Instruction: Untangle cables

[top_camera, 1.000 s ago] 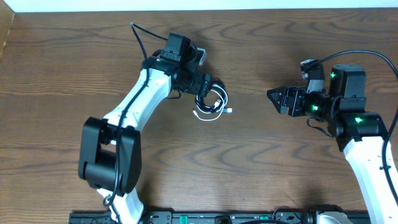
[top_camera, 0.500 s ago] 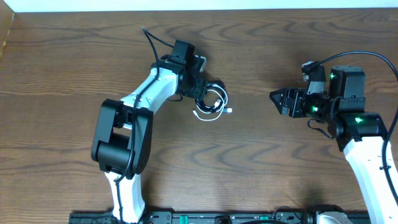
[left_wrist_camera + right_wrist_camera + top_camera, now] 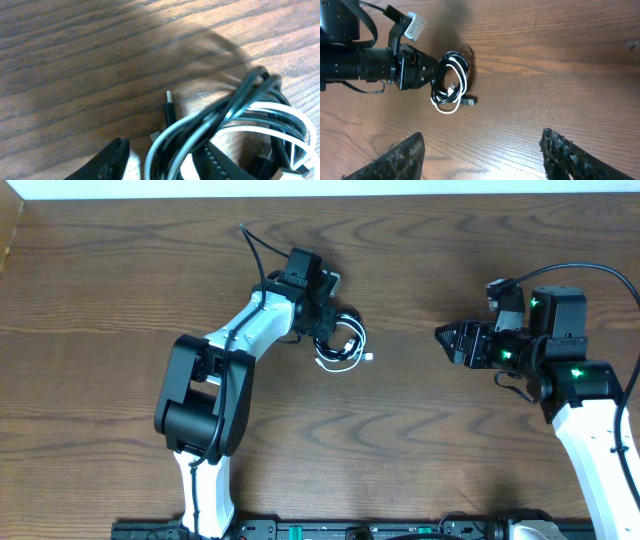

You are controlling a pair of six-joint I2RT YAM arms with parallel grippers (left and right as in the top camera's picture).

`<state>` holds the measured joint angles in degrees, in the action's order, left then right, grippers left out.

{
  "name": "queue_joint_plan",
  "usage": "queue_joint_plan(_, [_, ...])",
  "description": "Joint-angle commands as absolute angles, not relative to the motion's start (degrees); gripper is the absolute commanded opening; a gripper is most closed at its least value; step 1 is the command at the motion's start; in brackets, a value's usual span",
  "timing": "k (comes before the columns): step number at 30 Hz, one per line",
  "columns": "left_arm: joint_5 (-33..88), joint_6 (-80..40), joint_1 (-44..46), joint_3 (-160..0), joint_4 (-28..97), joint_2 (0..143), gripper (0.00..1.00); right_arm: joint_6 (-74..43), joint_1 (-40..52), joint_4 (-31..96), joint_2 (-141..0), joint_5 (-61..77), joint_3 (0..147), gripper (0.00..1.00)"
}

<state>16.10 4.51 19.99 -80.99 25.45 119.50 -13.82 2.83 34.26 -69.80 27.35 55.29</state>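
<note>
Fingers (image 3: 107, 160) of the left gripper (image 3: 326, 320), low over the table (image 3: 450, 440), stand part-open on either side of the tangled cords, with a gap showing on one side. Well apart, the right gripper (image 3: 443, 337) hovers with its fingers (image 3: 400, 155) spread wide and empty. The black cord (image 3: 235, 107) lies coiled together with the white cord (image 3: 295, 117).

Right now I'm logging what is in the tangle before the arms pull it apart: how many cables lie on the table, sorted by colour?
white cable: 1
black cable: 1
Total: 2
</note>
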Motion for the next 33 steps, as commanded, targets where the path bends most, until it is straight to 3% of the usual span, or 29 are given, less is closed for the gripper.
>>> queue_joint_plan(1, [15.4, 4.6, 20.3, -80.4, 25.0, 120.4, 0.32, -14.8, 3.8, 34.1, -69.8, 27.4, 56.4, 0.67])
queue_joint_plan(2, [15.4, 4.6, 20.3, -80.4, 24.7, 120.4, 0.2, -14.8, 4.0, 34.1, -69.8, 27.4, 56.4, 0.66])
queue_joint_plan(4, [15.4, -1.0, 20.3, -80.4, 23.0, 120.3, 0.08, -14.8, 5.0, 34.0, -69.8, 27.4, 56.4, 0.65])
queue_joint_plan(13, [16.4, -31.9, 20.1, -81.0, 25.0, 112.0, 0.08, -22.6, 9.3, 30.5, -69.8, 27.3, 56.4, 0.61])
queue_joint_plan(22, [19.9, -37.4, 22.0, -81.0, 25.7, 104.1, 0.08, -43.9, 16.5, 25.3, -73.4, 19.4, 56.4, 0.48])
queue_joint_plan(33, [19.9, -39.3, 24.3, -80.9, 26.5, 104.4, 0.07, -56.2, 23.1, 18.0, -80.7, 15.2, 56.4, 0.5])
